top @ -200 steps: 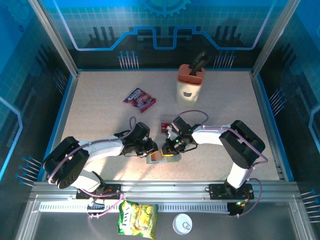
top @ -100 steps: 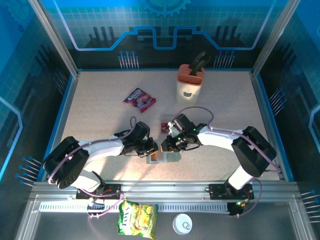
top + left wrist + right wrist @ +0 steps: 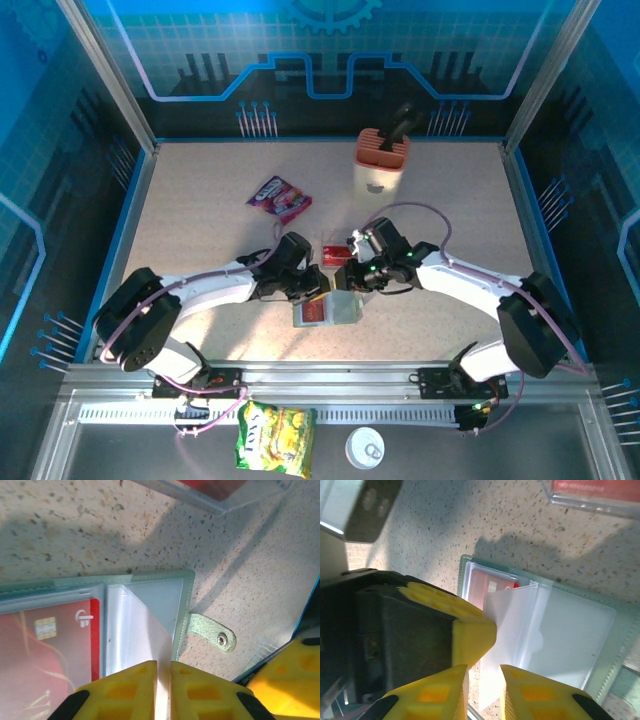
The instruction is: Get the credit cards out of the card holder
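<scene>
**A:** What sits on the speckled beige table?

**B:** At the back is a beige knife block. To its left lies a purple-red snack packet. Nearer the middle is a clear plastic box with something red inside. Just in front of that box the grey-green folding card holder lies open, between the two arms' ends.

**A:** And the grippers?

**B:** The left gripper has its yellow fingers almost together, around a clear pocket sleeve of the holder. The right gripper stands narrowly parted around a pale sleeve edge. I cannot tell whether it presses on it.

**A:** Any cards?

**B:** A red credit card sits in a holder pocket, beside the clear sleeve. The small snap tab lies flat on the table.
</scene>
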You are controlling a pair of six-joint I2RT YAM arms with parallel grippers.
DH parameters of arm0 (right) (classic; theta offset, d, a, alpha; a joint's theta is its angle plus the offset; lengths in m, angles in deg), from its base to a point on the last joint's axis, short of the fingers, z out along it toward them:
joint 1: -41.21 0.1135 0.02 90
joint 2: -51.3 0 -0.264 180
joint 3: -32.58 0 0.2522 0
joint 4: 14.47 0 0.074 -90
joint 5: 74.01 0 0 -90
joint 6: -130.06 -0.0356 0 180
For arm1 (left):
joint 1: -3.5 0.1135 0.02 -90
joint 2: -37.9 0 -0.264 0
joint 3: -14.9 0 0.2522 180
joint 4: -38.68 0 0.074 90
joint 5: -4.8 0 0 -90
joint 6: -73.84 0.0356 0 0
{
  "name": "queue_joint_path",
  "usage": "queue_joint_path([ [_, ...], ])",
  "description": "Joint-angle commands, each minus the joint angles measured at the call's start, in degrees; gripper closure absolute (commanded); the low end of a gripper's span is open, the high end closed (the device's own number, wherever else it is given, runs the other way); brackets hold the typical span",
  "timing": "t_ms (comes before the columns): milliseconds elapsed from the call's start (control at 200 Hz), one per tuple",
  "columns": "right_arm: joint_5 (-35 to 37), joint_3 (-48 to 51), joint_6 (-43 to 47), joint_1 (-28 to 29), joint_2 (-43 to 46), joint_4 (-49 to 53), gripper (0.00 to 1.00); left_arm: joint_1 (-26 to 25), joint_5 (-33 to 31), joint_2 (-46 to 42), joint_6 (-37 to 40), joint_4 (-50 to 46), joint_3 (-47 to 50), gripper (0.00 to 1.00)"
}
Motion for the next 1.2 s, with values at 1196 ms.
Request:
queue_joint_path([
  [1196, -1.61, 0.52, -0.52, 0.31, -1.72, 0.08, 0.76, 1.06, -2.27, -2.21, 2.88, -3.74, 0.94, 0.75],
])
